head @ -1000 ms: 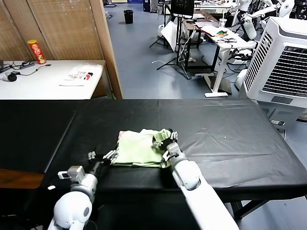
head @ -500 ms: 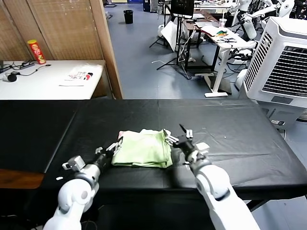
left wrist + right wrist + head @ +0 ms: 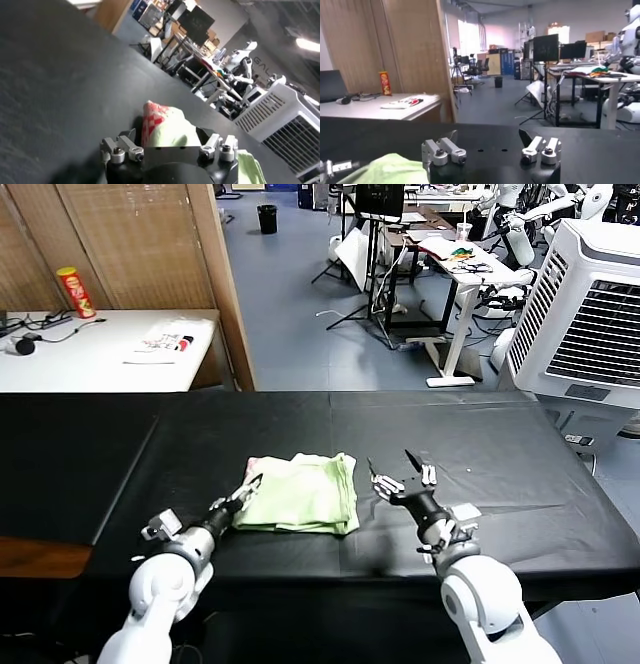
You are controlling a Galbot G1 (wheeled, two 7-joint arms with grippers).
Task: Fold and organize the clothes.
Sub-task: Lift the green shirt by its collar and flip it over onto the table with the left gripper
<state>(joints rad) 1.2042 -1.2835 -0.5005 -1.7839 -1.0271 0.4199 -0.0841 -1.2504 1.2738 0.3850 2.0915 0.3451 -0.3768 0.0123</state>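
Proximity favours my left gripper (image 3: 243, 491), jaws spread wide and empty at the near left corner of the folded mint-green T-shirt (image 3: 300, 494), which lies mid-table on the black table (image 3: 500, 464) with its long axis left-to-right, while my right gripper (image 3: 402, 472) hangs spread wide, clear beyond its right edge.

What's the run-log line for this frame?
shirt: folded, flat on black table | left gripper: at shirt's left edge | right gripper: open, empty, right of shirt, apart | step: grasping shirt
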